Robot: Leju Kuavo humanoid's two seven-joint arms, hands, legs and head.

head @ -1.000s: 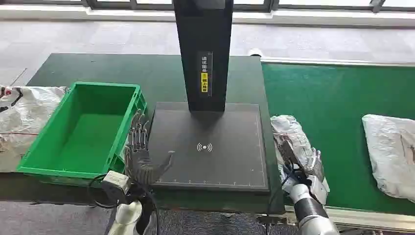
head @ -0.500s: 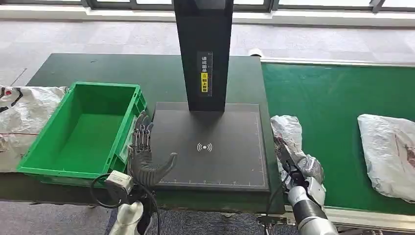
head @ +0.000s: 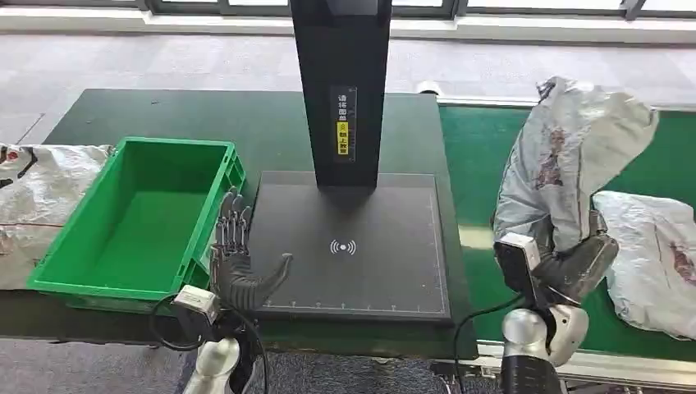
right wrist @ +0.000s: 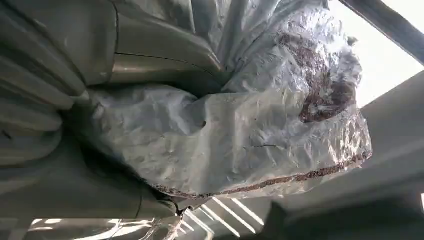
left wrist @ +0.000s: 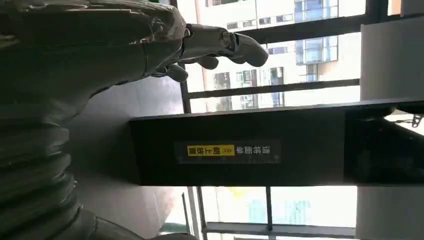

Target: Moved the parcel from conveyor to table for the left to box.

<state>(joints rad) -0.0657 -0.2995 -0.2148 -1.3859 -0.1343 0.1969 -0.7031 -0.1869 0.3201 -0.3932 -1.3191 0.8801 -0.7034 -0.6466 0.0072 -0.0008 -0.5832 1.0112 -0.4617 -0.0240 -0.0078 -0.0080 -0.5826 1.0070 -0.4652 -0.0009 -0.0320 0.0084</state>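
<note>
Head cam high, looks down; wrist cams close, both sideways.

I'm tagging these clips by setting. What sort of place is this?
Probably a parcel-sorting or logistics station: a green conveyor belt carries a crinkled silver plastic mail parcel, a black scanning pad with a tall black post stands beside it, and an empty green plastic crate waits on the dark green table.

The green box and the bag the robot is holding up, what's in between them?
In the head view, the black pad with its tall black post sits between the green box and the bag. The left hand hovers at the pad's box-side edge.
</note>
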